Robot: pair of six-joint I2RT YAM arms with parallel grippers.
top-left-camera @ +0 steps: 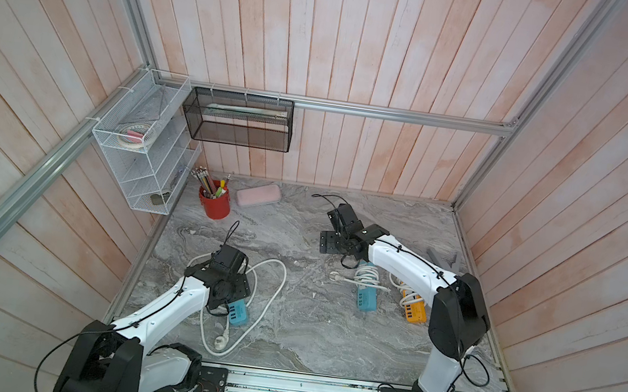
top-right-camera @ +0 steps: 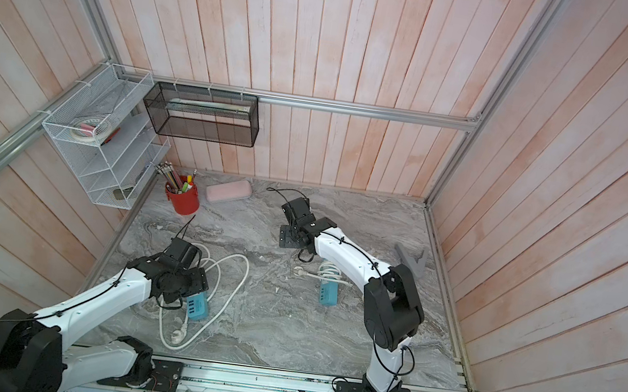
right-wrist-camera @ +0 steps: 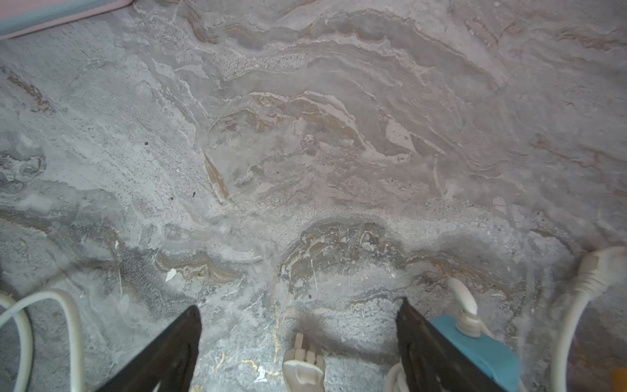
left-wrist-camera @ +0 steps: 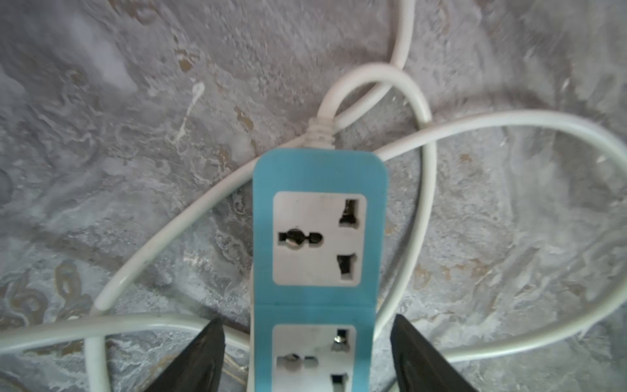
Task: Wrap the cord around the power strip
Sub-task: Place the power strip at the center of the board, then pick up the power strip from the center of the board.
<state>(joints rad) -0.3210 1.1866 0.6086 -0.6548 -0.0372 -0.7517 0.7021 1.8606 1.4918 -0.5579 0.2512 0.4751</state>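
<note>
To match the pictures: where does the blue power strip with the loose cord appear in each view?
In a top view: blue power strip lower left, partly under the left arm.
In a top view: same strip, lower left too.
Left wrist: centre to bottom edge, between the fingers of the left claw.
Right wrist: absent; that is the other blue strip.
Shared landmark: its loose white cord.

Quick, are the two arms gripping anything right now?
Left end effector: open, straddling the blue power strip, not gripping it.
Right end effector: open, holding nothing.
</note>
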